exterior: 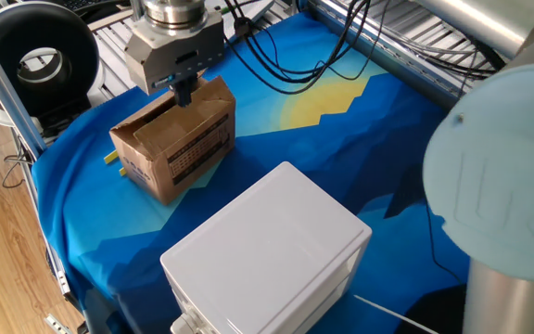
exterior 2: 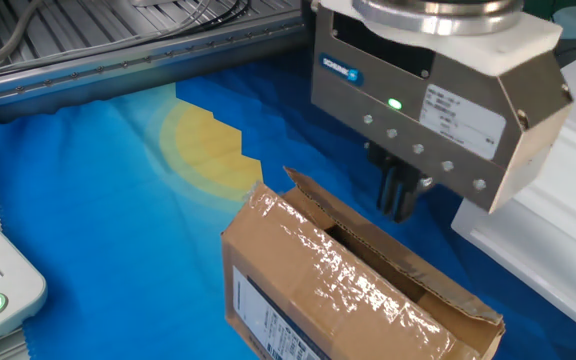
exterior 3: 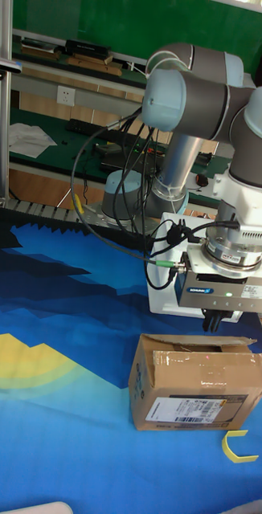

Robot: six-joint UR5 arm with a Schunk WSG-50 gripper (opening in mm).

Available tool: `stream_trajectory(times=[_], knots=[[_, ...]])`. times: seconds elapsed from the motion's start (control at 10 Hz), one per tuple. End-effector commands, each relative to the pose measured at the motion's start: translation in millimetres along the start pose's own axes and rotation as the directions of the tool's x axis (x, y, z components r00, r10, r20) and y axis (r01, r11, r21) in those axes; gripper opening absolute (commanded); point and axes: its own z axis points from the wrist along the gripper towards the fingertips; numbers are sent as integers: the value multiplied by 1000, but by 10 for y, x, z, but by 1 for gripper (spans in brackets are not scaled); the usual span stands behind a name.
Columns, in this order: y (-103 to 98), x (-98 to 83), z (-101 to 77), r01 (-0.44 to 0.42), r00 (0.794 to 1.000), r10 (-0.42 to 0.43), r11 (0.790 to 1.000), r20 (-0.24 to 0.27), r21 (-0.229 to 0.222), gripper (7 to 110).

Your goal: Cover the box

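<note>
Box (exterior: 176, 137) on the blue cloth (exterior: 341, 148), gripper (exterior: 184, 92) poised just above its far top edge.

Brown cardboard, it stands upright on the cloth-covered bench, printed label facing outward, a tape-covered flap (exterior 2: 338, 262) folded across the top and the opposite flap (exterior 2: 330, 207) raised along the far side, leaving a gap between them. The gripper (exterior 2: 400, 196) has its dark fingers pressed together with nothing between them (they hang over the raised flap). A white plastic box (exterior: 267, 250) sits near, apart from the carton.
</note>
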Motion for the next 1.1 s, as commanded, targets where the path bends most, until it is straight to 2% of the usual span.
stream_trajectory(times=[0.0,0.3,0.5,0.7,1.0], knots=[[-40,-259,-20,15,996,-13,1000,83,-18,7],[-59,-308,37,21,996,-20,1000,88,-16,7],[-98,-390,194,26,995,-26,1000,92,-4,7],[-157,-345,311,41,997,-42,999,58,17,7],[-185,-303,345,37,999,-38,999,37,28,7]])
